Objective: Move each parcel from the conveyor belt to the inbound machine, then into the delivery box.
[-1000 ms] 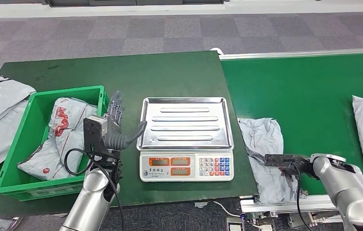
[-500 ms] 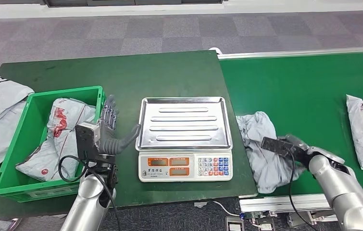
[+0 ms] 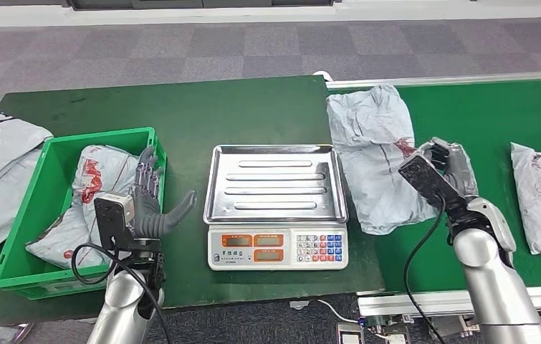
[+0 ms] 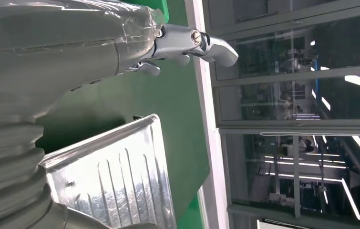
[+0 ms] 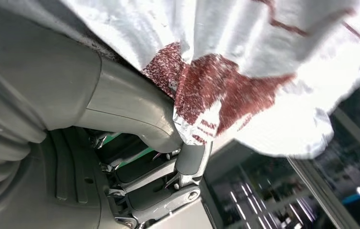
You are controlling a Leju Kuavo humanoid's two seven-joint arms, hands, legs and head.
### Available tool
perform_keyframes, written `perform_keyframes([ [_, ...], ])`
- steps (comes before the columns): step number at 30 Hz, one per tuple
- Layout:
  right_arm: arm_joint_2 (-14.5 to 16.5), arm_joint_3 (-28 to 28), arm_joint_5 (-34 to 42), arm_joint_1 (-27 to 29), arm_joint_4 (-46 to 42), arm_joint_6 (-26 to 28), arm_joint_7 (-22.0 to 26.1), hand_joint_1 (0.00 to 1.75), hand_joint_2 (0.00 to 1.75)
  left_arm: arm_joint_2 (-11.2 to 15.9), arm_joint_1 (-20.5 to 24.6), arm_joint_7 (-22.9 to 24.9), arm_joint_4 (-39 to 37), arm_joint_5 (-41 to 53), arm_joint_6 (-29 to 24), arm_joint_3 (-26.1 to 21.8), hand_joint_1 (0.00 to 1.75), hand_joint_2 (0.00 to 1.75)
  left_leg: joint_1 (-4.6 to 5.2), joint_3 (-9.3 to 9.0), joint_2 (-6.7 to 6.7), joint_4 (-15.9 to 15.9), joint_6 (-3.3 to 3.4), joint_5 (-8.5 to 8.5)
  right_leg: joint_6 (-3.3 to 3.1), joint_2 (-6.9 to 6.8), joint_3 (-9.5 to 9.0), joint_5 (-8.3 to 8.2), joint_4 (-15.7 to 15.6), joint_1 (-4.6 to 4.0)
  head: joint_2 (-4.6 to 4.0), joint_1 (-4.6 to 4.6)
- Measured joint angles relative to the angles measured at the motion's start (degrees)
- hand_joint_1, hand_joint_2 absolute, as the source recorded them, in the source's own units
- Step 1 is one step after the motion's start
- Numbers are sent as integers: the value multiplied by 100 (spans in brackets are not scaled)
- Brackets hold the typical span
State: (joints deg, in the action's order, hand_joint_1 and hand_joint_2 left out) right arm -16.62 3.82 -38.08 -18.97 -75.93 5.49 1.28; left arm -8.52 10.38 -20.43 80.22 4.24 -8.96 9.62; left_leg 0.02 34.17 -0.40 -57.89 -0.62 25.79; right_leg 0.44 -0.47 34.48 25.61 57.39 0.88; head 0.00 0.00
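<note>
A grey poly-mailer parcel [image 3: 371,161] is held aloft by the right hand [image 3: 445,166] at centre right, to be lowered onto the scale tray [image 3: 275,183]; the left hand [image 3: 154,208] is spread, empty.

Both arms: smooth silver tube segments, rounded joint housings. Left hand [image 3: 151,204]: grey ribbed cover at wrist, thick grey thumb, darker fingers. Black box-shaped camera module with silver face mounted at left wrist; black cable loops from it down along forearm. Right hand [image 3: 448,166]: grey, dark fingers; black rectangular module on wrist, black cable trailing in long curve beside forearm. Right wrist view: grey moulded thumb [image 5: 135,114], metal finger links with visible screws and pins. Left wrist view: silver fingertip piece with brass-coloured screw.
</note>
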Motion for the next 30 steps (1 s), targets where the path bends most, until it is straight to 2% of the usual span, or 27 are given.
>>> perform_keyframes([
  [9,163,-422,402,168,-785,505,244,175,175,-32,69,34,4,96,19,0,0,175,1,-2,3,-1,0,0,1,4,1,-1,0,0,0,0],
  [13,233,-423,461,101,-995,359,231,175,175,-33,111,37,-3,103,17,0,0,175,-1,0,4,0,0,0,1,5,0,-1,2,-1,0,0],
  [18,347,46,765,-325,-852,-364,-63,175,175,-35,296,58,-102,100,47,48,0,175,-2,-5,13,0,-5,-6,-3,14,1,-6,2,-2,0,-1],
  [22,433,372,891,-492,-697,-373,-96,175,175,-36,399,75,-204,78,54,109,0,175,-2,-3,-1,0,-4,-11,-1,-1,-2,-9,3,-2,0,0],
  [30,446,544,952,-557,-623,-340,-105,175,175,-35,417,75,-281,70,53,138,0,175,-1,1,-2,0,-3,-9,0,0,-1,-8,1,-1,0,0],
])
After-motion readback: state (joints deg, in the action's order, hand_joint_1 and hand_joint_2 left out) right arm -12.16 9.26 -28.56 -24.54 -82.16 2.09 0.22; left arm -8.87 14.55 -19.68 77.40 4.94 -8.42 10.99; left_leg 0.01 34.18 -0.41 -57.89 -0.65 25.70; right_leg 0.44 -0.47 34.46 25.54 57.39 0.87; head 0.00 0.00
